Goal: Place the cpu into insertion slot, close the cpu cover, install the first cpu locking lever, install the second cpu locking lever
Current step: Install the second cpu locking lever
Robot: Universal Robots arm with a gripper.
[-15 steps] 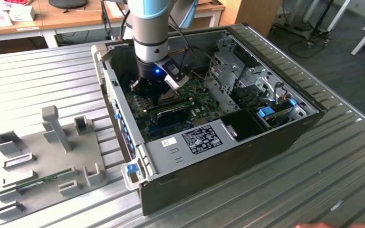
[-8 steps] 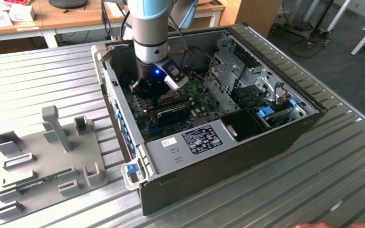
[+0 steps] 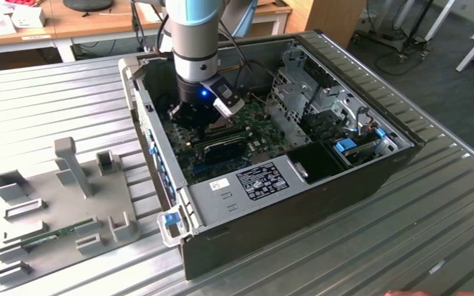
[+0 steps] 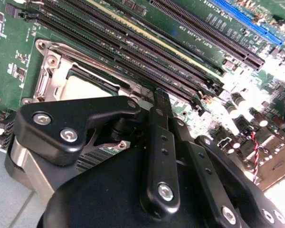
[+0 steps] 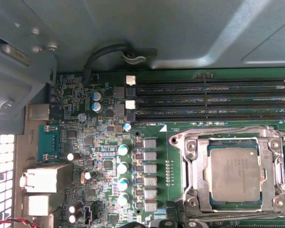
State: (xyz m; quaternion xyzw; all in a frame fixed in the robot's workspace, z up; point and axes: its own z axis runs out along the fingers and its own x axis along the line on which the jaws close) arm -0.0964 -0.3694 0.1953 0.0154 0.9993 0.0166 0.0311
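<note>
The cpu (image 5: 235, 173), a flat grey square chip, lies seated in the insertion slot (image 5: 178, 140) on the green motherboard. The cpu cover (image 5: 195, 166), a silvery frame with a square window, lies down flat around the chip. A thin metal lever rod (image 5: 228, 129) runs along the socket edge beside the memory slots. In the second wrist view the cpu (image 4: 83, 88) and the insertion slot (image 4: 50, 61) sit just beyond the black gripper (image 4: 159, 102), which hangs close over one socket edge. In the exterior view the gripper (image 3: 194, 120) is down inside the open computer case, over the board.
Long black memory slots (image 5: 209, 100) run beside the socket. Case walls (image 3: 142, 105), a drive cage (image 3: 320, 92) and a labelled metal box (image 3: 261, 180) hem in the board. A grey fixture plate (image 3: 56, 203) lies on the ribbed metal table at the exterior view's left.
</note>
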